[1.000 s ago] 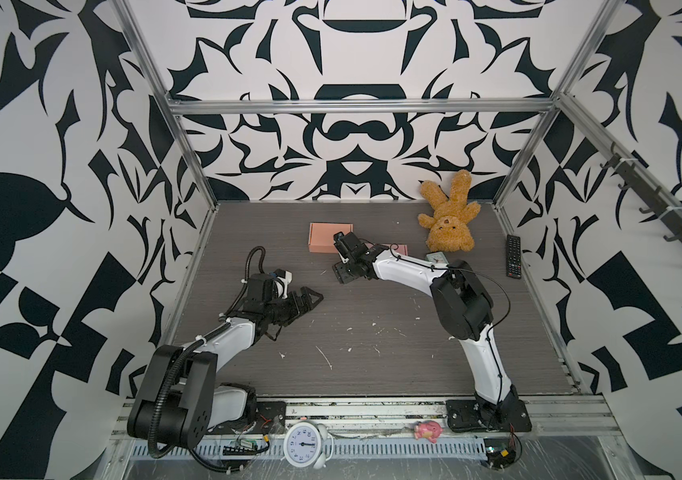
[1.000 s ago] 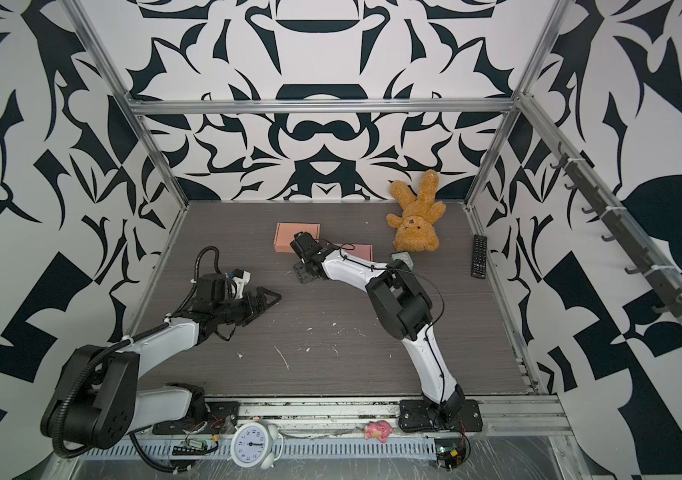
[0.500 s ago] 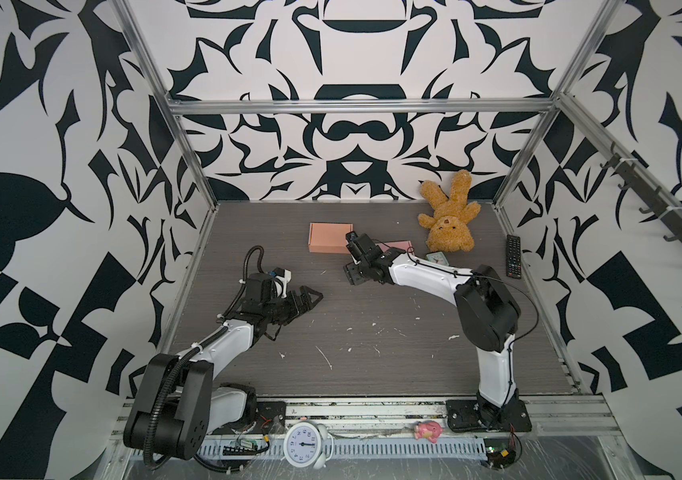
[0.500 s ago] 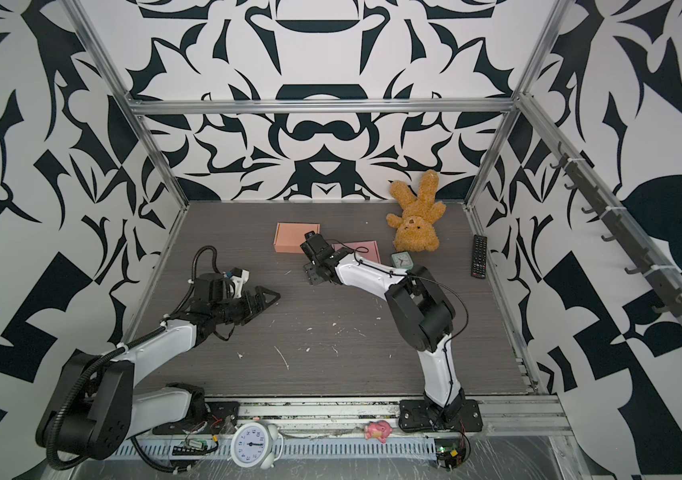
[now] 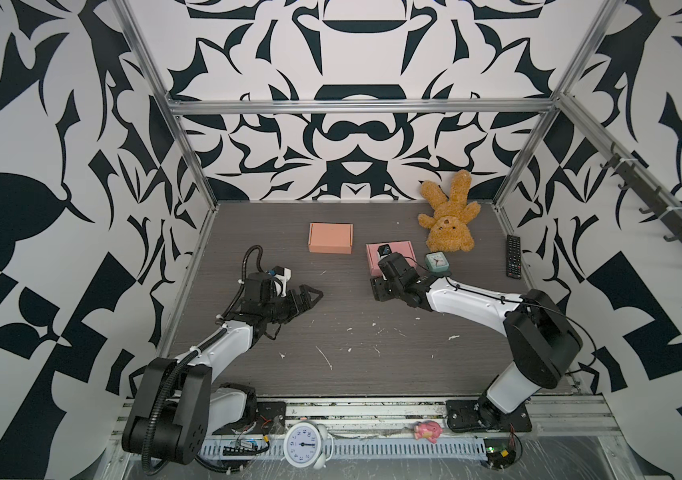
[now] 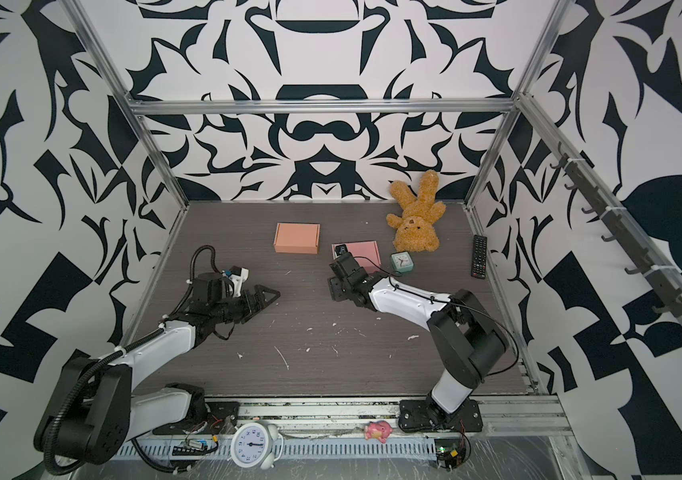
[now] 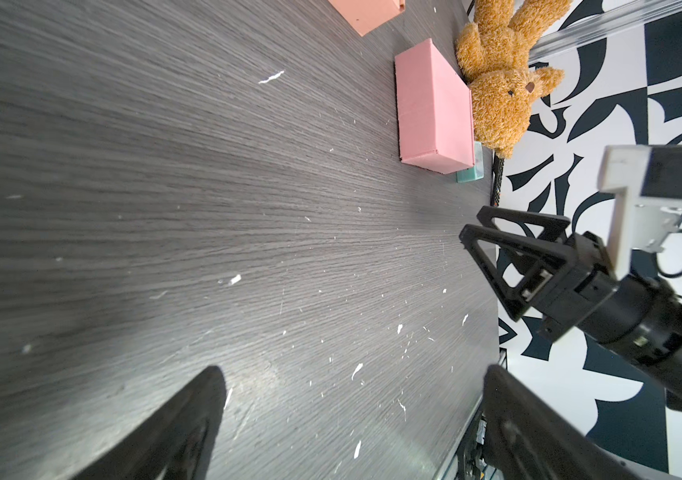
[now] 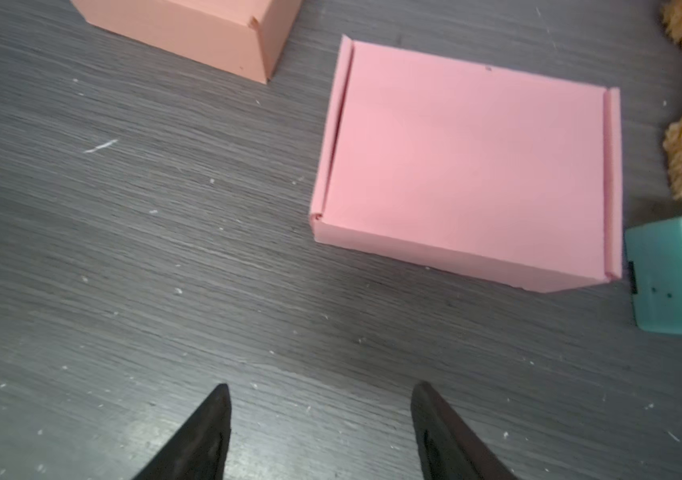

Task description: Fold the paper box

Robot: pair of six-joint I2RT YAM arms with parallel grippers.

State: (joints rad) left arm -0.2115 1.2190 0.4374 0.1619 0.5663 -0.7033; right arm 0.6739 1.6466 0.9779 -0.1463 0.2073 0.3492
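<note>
Two closed paper boxes lie at the back of the table in both top views. The pink box [image 5: 401, 251] [image 6: 364, 251] [image 8: 468, 166] has its lid down flat. The orange box [image 5: 330, 237] [image 6: 297, 237] [image 8: 190, 29] sits to its left. My right gripper [image 5: 380, 286] [image 8: 319, 388] is open and empty, low over bare table just in front of the pink box's left corner; its wrist hides part of that box from above. My left gripper [image 5: 314, 296] [image 7: 352, 378] is wide open and empty over the left-middle table, far from both boxes.
A brown teddy bear [image 5: 449, 222] lies at the back right, with a small teal clock [image 5: 437, 262] just off the pink box's right side. A remote [image 5: 513, 262] rests by the right wall. A white alarm clock [image 5: 302, 444] and pink toy [image 5: 426, 431] sit on the front rail.
My right gripper has drawn back from beside the orange box, moving right and toward the front, to stand before the pink box. Its jaws narrowed slightly. The left arm barely moved.
</note>
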